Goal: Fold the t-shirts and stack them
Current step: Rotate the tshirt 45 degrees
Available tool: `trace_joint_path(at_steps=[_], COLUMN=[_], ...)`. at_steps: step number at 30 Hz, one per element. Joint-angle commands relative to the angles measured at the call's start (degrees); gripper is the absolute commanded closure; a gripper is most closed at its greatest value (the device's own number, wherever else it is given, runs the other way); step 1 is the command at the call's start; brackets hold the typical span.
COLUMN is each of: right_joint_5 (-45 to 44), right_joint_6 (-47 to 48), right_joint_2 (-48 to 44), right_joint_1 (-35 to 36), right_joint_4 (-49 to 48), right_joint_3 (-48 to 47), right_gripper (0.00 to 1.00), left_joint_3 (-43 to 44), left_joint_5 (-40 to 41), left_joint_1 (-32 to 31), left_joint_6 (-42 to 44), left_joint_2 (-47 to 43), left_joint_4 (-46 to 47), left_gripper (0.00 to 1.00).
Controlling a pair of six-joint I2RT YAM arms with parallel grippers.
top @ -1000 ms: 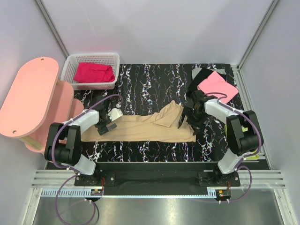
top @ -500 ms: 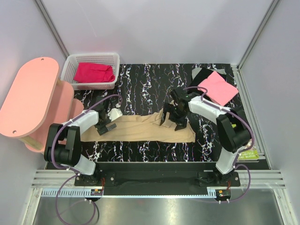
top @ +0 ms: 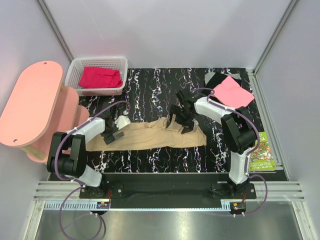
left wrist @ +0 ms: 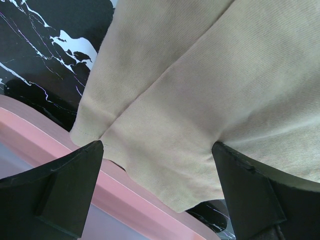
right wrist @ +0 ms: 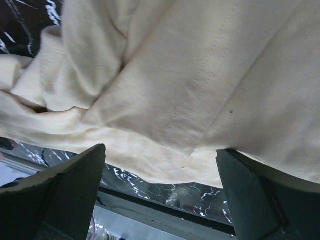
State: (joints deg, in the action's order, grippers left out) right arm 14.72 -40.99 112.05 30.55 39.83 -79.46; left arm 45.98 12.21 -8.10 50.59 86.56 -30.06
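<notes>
tan t-shirt (top: 150, 136) laid near-right of white basket (top: 98, 59), long axis left-right | left gripper (top: 112, 135) spread wide over left end, nothing gripped | right gripper (top: 180, 121) spread wide over bunched right part, likewise empty

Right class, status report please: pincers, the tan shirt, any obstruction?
Left pincer open over tan shirt, left end. Right pincer open over its bunched right part. Fold not finished. Nothing lying on it.
</notes>
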Motion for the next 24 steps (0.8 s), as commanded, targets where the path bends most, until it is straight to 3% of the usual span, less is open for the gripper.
trace_joint_path(at_steps=[1,7,12,19,24], right_joint_5=[-0.4,-5.2,-7.9,-9.4,-9.5], right_joint_6=[0.1,3.4,3.2,3.7,4.0], right_joint_2=[-2.5,-1.1,-4.9,-6.8,-5.5], right_joint_1=[0.0,-0.7,-0.7,-1.8,-2.0], right_joint_4=[0.4,6.4,5.7,4.9,4.2], right_joint_3=[-3.2,-2.3,5.5,8.9,8.9], right_gripper=[0.0,0.0,0.0,0.0,0.0], left_joint_3=[-1.8,-3.7,-4.6,9.4,10.6], left_joint_5=[-1.7,-0.4,0.0,-7.0,-9.1], left_joint_1=[0.7,0.8,0.9,0.6,-3.0], left_joint_6=[-0.5,-0.1,1.0,-1.9,-3.6], left_joint_2=[0.0,-1.1,-5.3,-13.1,-13.4], left_joint_4=[-2.5,-2.4,-3.3,-15.8,-18.8], left_gripper=[0.01,0.01,0.01,0.01,0.01])
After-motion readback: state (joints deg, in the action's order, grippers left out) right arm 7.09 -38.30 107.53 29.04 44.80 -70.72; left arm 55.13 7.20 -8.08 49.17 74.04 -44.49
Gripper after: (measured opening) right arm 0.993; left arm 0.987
